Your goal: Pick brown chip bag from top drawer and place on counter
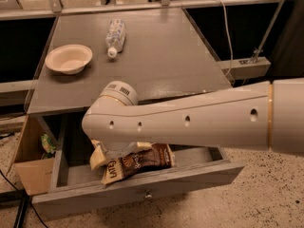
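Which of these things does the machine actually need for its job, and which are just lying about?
Needed: brown chip bag in the open drawer; the counter; the tool, down in the drawer at the bag.
Lying about: bowl and bottle on the counter; cardboard box and green packet beside the drawer.

The top drawer is seen pulled out beneath the worktop. The brown chip bag is laid crumpled inside it, close behind the front panel. The white arm is stretched in from the right. The claw is lowered into the drawer over the bag's left part, mostly hidden by the wrist. A cream bowl and a plastic bottle, laid on its side, are set apart on the worktop. A cardboard box is placed left of the drawer.
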`<state>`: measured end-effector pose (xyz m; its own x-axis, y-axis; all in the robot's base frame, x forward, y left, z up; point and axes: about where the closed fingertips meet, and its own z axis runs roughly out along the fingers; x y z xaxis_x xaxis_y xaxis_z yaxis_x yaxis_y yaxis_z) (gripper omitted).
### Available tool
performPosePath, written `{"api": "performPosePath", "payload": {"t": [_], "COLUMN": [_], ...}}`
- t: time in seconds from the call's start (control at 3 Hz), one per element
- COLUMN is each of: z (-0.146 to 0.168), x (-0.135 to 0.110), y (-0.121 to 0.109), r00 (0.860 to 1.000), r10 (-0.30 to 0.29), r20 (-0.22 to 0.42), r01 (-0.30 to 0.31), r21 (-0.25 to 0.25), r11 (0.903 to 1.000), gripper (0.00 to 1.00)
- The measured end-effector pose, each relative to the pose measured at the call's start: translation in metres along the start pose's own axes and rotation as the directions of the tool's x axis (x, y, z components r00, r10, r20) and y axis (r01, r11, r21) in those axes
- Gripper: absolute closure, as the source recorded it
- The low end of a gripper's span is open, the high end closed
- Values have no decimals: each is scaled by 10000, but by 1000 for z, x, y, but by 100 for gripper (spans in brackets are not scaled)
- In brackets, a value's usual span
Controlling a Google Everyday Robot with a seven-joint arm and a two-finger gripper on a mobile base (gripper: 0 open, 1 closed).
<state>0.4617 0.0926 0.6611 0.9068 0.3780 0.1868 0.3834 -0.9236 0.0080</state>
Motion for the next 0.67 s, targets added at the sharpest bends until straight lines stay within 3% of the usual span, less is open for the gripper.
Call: {"api": "performPosePath", "payload": {"t": [0.33, 0.67], "z": [7, 7], "x": [-1, -1], "y": [3, 3], "r00": [9999, 9999], "r10": [-53, -53], "r20": [104, 104], "r01": [58, 58], "r21": [-435, -435], "r11": [9990, 9990], "gripper": [3, 27]}}
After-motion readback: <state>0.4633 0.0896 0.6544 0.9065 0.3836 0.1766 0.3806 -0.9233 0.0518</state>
